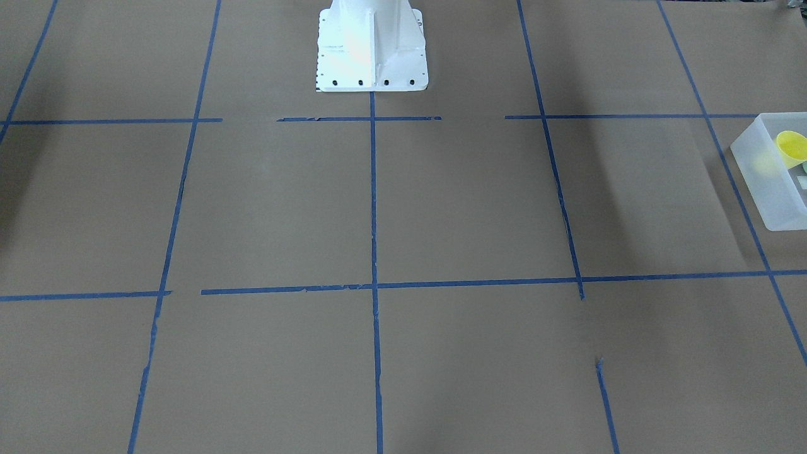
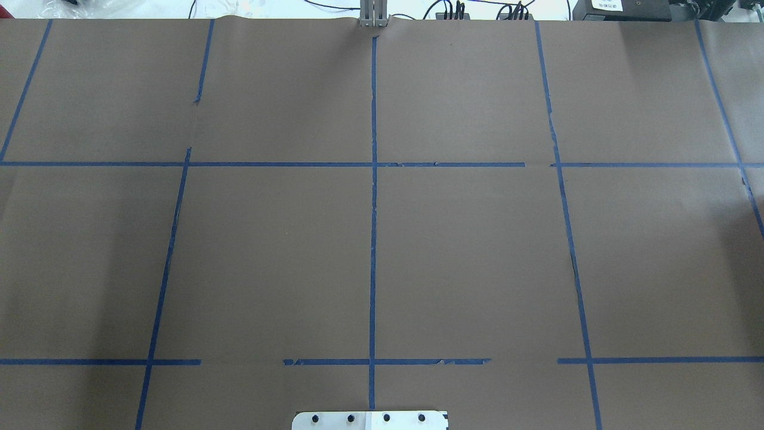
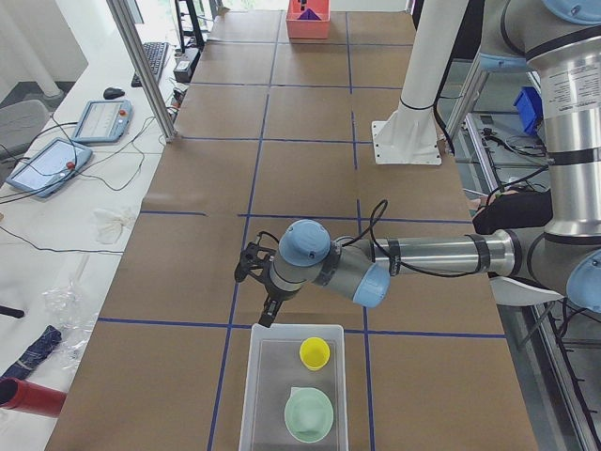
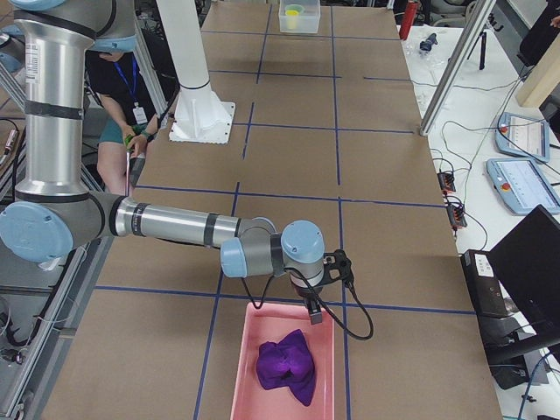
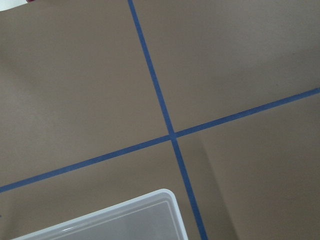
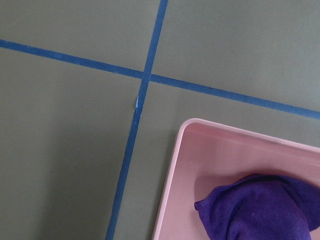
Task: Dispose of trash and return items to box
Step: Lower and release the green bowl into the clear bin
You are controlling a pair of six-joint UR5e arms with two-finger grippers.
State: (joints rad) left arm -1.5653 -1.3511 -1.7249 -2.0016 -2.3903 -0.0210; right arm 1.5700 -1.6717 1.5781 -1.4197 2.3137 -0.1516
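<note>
- Two items, the yellow cup [image 3: 315, 353] and the mint bowl [image 3: 309, 414], sat inside the box [image 3: 268, 385] on the counter [image 3: 300, 178].
- The left gripper [image 3: 269, 316] hung by the box's rim and the right gripper [image 4: 313, 313] by a pink tray's [image 4: 271, 319] rim; I could not tell whether either was spread.

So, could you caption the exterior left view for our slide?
Left tool near the frosted bin, which holds yellow cup and mint bowl.

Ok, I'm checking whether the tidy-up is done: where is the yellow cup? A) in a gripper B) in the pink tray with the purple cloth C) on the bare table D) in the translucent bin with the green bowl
D: the exterior left view shows the yellow cup inside the translucent bin, next to the green bowl.
</note>
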